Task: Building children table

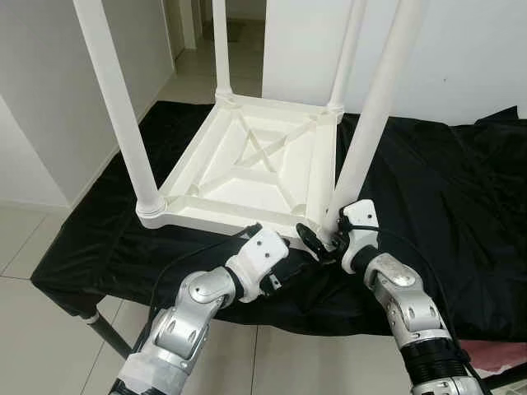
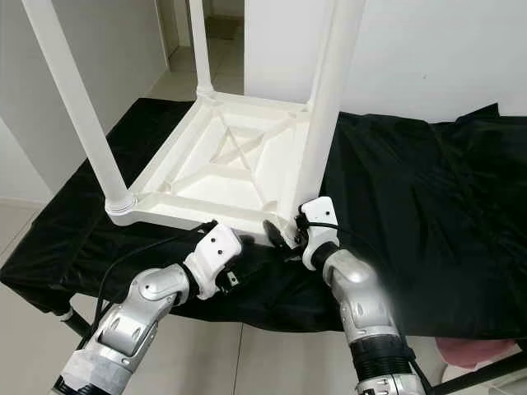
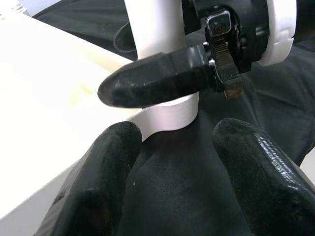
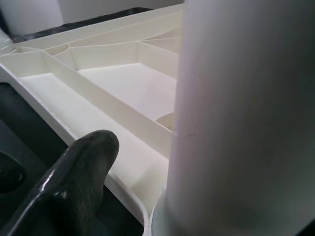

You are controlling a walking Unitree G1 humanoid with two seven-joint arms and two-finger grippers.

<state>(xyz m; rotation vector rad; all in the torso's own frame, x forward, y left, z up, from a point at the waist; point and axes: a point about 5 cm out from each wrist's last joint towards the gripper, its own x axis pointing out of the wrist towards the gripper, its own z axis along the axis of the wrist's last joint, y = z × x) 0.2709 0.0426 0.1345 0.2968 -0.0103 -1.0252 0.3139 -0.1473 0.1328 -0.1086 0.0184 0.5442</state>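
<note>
Upturned white table (image 1: 247, 177), right gripper (image 1: 323, 240) around near leg (image 1: 362, 140).

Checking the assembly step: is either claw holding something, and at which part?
The right claw is open around the near-right white plastic table leg at its base, by the corner socket. The left claw is open beside it, holding nothing.

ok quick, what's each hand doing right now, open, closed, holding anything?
Left hand: open, holding nothing, beside the near-right table leg base.
Right hand: open around that table leg's base.
</note>
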